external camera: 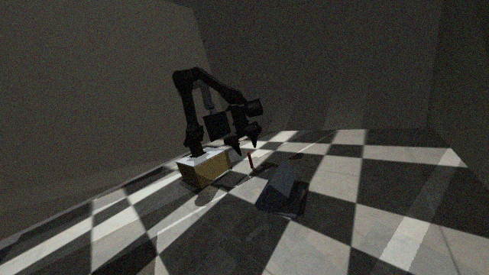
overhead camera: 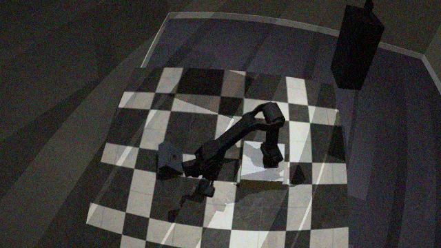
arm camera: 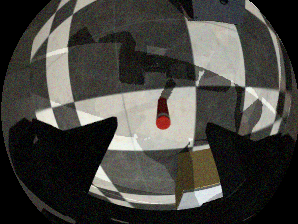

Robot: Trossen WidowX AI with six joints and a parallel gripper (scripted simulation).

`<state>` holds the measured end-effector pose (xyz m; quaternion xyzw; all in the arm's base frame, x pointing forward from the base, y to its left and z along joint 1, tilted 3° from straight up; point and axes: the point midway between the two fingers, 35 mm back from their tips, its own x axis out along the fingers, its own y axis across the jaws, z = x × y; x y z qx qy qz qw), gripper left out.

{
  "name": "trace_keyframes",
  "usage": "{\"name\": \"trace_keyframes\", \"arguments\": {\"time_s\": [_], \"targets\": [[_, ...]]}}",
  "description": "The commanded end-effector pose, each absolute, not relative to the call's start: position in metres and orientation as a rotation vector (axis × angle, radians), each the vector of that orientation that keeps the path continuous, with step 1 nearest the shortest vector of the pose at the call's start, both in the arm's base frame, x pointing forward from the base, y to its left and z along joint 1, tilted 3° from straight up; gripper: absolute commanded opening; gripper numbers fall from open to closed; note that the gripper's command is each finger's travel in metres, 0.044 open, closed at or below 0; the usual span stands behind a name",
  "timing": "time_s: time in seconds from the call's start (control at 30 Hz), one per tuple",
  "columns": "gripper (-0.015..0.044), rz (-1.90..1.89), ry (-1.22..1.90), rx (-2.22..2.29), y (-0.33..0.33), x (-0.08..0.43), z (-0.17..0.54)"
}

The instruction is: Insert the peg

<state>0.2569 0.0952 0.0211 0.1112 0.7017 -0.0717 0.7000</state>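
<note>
The red peg (external camera: 250, 160) (arm camera: 163, 121) stands upright on the table. Its top looks round in the wrist view, where it appears between the fingers. In the top view the arm hides it. My gripper (external camera: 247, 150) points down, wide open and empty, with its fingertips just above the level of the peg's top. The sloped panel (overhead camera: 168, 154) (external camera: 284, 177) (arm camera: 212, 12) is dark blue-grey and stands beyond the peg from the robot base. Its hole (overhead camera: 175, 156) shows as a dark spot in the face, and is partly cut off at the top edge of the wrist view.
The arm's base stands on a box (overhead camera: 253, 172) (external camera: 208, 169) (arm camera: 195, 170) with a white top and yellow-brown sides, on the robot's side of the peg. A tall dark block (overhead camera: 358, 48) stands far off at the upper right of the top view. The table is checkered, with strong shadows.
</note>
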Motion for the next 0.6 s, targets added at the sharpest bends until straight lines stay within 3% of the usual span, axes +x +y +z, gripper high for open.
{"name": "trace_keyframes", "arguments": {"time_s": [0.0,0.57], "targets": [[0.044,-0.166,1.561,0.25,0.095,0.257,0.015],[0.044,-0.166,1.561,0.25,0.097,0.257,-0.013]]}}
